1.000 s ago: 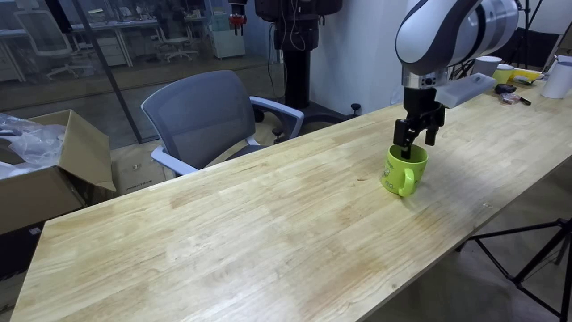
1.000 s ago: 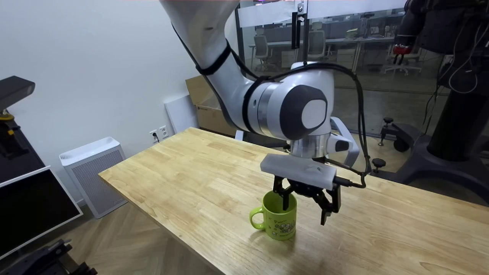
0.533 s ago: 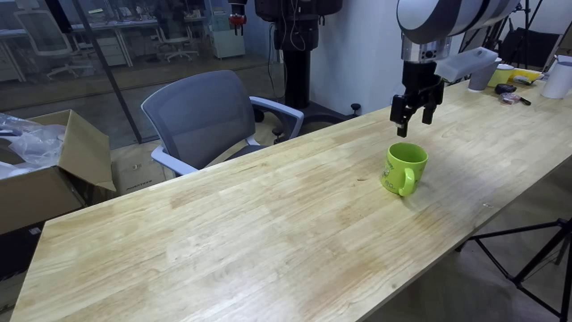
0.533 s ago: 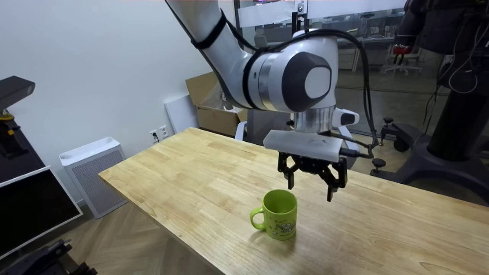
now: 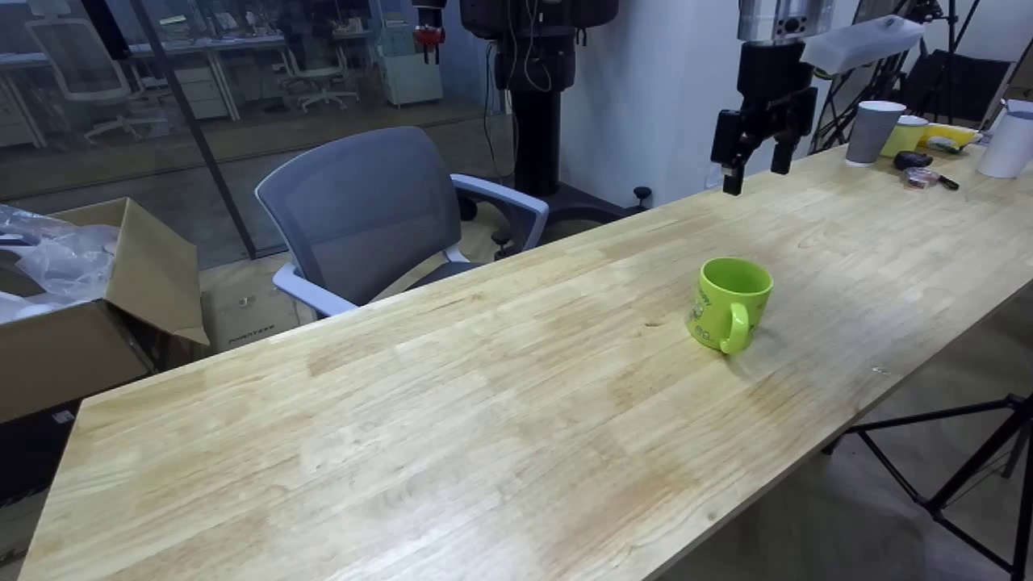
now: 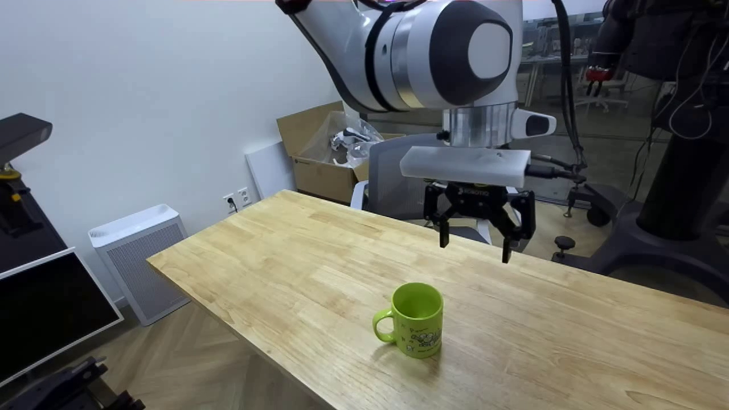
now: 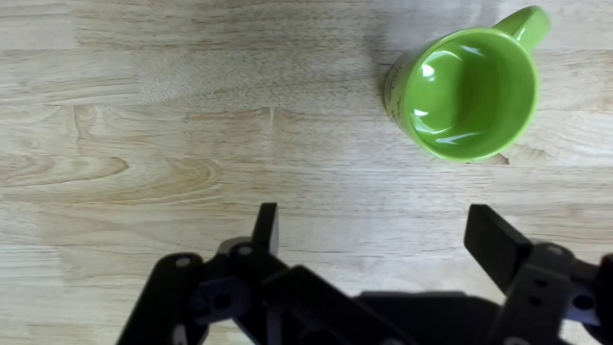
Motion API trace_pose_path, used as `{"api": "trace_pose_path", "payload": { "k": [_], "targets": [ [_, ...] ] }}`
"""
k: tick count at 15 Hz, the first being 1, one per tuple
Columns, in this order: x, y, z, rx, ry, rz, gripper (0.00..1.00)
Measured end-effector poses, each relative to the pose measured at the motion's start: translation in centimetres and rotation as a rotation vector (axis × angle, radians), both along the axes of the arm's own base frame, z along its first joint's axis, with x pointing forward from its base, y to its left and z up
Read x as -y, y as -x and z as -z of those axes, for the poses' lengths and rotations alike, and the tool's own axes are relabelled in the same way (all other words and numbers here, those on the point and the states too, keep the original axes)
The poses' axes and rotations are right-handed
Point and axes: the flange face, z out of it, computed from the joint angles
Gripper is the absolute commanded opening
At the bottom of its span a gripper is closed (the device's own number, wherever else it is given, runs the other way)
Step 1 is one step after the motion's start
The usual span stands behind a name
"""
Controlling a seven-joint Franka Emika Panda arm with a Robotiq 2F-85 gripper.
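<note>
Mug [image 7: 471,96]: smooth, glossy, ceramic by its look, bright highlights on the inner wall. Worktop [image 5: 403,420]: wood, grain showing, satin sheen. My tool [image 6: 475,251]: matt; metal or plastic, I can't tell. My wrist collar [image 6: 481,125]: polished metal. Block [image 6: 464,165] below it: frosted plastic, apparently. Chair back [image 5: 355,218]: mesh cloth. Carton [image 5: 165,274]: matt cardboard, crinkled see-through plastic film [image 5: 73,250] inside.

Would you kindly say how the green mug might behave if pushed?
The green mug is probably stiff, given its evenly round opening. Bright highlights inside hint at a slippery surface. With the handle jutting from one side, an off-centre push might swivel it.
</note>
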Motion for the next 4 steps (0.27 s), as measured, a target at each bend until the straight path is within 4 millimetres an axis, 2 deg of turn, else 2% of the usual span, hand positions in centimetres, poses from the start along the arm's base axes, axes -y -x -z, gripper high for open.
{"api": "trace_pose_path", "payload": {
  "k": [4],
  "targets": [
    [-0.06, 0.1, 0.52, -0.008, -0.002, -0.001, 1.0]
  ]
}}
